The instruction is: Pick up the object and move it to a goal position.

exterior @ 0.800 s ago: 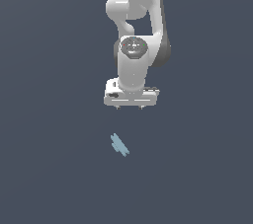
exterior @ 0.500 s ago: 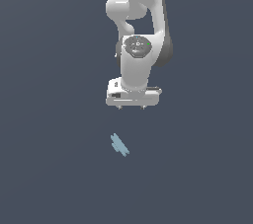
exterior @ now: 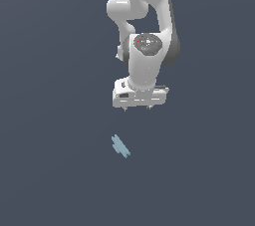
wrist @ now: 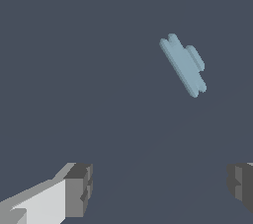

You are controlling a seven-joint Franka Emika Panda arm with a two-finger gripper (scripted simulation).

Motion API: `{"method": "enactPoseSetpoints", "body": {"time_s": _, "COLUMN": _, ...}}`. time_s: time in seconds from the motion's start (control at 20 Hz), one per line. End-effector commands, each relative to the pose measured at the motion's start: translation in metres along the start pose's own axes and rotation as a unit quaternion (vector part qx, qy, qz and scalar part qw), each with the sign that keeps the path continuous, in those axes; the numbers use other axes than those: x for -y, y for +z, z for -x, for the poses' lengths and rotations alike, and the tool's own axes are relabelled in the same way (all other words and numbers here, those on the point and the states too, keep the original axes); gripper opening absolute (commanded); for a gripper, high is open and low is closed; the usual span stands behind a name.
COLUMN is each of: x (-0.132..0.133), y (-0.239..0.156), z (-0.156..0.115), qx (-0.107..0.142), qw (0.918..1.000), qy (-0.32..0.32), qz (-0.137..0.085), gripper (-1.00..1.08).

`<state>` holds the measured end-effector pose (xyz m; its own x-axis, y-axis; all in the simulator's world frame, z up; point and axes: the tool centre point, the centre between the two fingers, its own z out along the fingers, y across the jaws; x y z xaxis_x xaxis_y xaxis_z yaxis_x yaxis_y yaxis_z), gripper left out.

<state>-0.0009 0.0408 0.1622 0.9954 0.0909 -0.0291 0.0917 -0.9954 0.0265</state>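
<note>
The jaws of the white robot gripper (exterior: pixel 136 109) stand wide apart and hold nothing; in the wrist view the two dark grey fingertip pads (wrist: pixel 79 189) sit at opposite sides of the picture with only bare surface between them. In the exterior view just the short tips of the fingers show beneath the broad white hand, pointing straight down, and they hang clear of the flat dark slate-grey tabletop (exterior: pixel 50 120). Above the hand rises the rounded white wrist housing with its dark circular face, and behind that the bulky white arm (exterior: pixel 144 1) runs up out of the picture. The small flat pale blue-teal elongated piece with notched edges (exterior: pixel 120 146) lies on the tabletop below the gripper in the exterior view and a little toward the exterior view's left, set on a diagonal and apart from the fingers. In the wrist view the same piece (wrist: pixel 183 64) lies outside the span between the pads, near but untouched.
</note>
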Motion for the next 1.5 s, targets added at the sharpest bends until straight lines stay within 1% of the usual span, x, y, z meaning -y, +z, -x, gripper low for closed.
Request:
{"method": "enactPoseSetpoints", "body": {"time_s": 0.0, "x": -0.002, "y": 0.002, "z": -0.002, "qx": 0.0, "qw": 1.0, "qy": -0.004, "qz": 0.0, "gripper": 1.0}}
{"method": "enactPoseSetpoints", "body": {"time_s": 0.4, "x": -0.011, "y": 0.013, "z": -0.02, "qx": -0.002, "qw": 0.999, "qy": -0.045, "qz": 0.0, "gripper": 1.0}}
{"method": "enactPoseSetpoints", "body": {"time_s": 0.7, "x": -0.025, "y": 0.029, "z": -0.042, "qx": -0.004, "qw": 0.9952, "qy": -0.097, "qz": -0.001, "gripper": 1.0}}
{"method": "enactPoseSetpoints", "body": {"time_s": 0.9, "x": -0.038, "y": 0.045, "z": -0.059, "qx": -0.006, "qw": 0.99, "qy": -0.141, "qz": -0.002, "gripper": 1.0}}
{"method": "enactPoseSetpoints", "body": {"time_s": 1.15, "x": -0.055, "y": 0.065, "z": -0.079, "qx": -0.01, "qw": 0.981, "qy": -0.194, "qz": -0.004, "gripper": 1.0}}
{"method": "enactPoseSetpoints", "body": {"time_s": 1.45, "x": -0.071, "y": 0.085, "z": -0.094, "qx": -0.014, "qw": 0.9702, "qy": -0.242, "qz": -0.007, "gripper": 1.0}}
